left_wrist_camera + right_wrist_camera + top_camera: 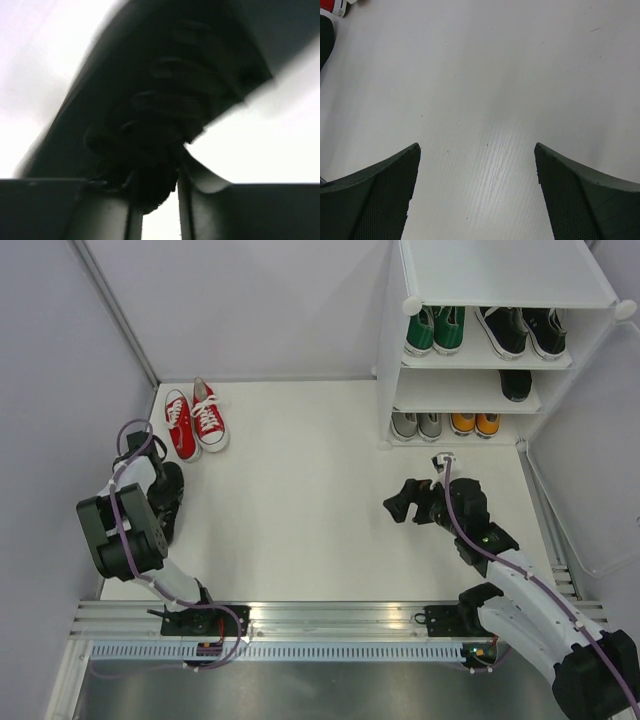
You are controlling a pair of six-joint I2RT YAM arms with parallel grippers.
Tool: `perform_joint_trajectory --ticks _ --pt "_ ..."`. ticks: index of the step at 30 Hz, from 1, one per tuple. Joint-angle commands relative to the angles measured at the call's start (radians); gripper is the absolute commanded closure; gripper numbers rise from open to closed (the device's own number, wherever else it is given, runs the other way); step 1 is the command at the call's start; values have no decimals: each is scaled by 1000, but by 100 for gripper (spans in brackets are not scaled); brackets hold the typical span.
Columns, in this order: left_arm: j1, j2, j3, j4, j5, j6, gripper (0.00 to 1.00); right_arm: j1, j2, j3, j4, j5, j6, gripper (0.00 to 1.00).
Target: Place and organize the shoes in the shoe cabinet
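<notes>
A black shoe [166, 492] lies by the left wall, and my left gripper [160, 508] is down on it. In the left wrist view its dark laced upper [165, 100] fills the frame, blurred. The left gripper [154, 186] has narrowed onto a dark part of that shoe, with a sliver of light beside the right finger [200, 215]. A red pair [195, 420] stands at the back left. The shoe cabinet [500, 270] at the back right holds green [435, 330], black [520, 330], grey [417, 425] and orange [475, 423] shoes. My right gripper [400, 505] [475, 165] hovers open over bare floor.
A single black shoe [515, 385] sits on the cabinet's middle shelf. A clear plastic panel [600, 490] stands right of the cabinet. Pale walls close in the left and back sides. The metal rail [320, 625] with both arm bases runs along the near edge.
</notes>
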Motion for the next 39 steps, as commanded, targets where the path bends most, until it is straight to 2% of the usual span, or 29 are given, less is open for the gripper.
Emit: perform_joint_trajectory --ticks 1,5,7,12,16,17,20,23,27,30,33,37,39 --pt "-95 54 -30 -32 271 15 77 6 -31 1 48 1 5 2" --pt "-195 -25 -68 -42 326 -27 97 6 -58 1 36 1 5 2" --pt "-235 -68 -96 -41 358 -73 98 7 -75 1 31 3 4 2" --pt "-484 -212 -105 -26 345 -230 98 6 -110 7 4 4 -9 2" --pt "-676 -234 -64 42 320 -454 98 7 -109 38 -28 -10 -32 2" --pt "-754 -228 -52 68 305 -488 98 7 -108 46 -48 -11 -36 2" --pt "-866 -159 20 98 247 -605 98 7 -109 63 -64 -16 -47 2" --pt "-1015 -21 117 148 227 -689 96 7 -97 70 -90 -22 -50 2" --pt "-1104 161 307 158 216 -761 94 9 -74 75 -113 -33 -49 2" --pt "-1143 270 407 158 219 -780 88 7 -77 72 -128 -30 -50 2" --pt "-1161 309 448 157 213 -777 73 9 -75 81 -154 -22 -53 2" --pt "-1183 258 446 157 191 -723 40 13 -75 98 -186 -14 -62 2" --pt "-1192 202 429 155 179 -690 35 22 -68 104 -190 -7 -59 2"
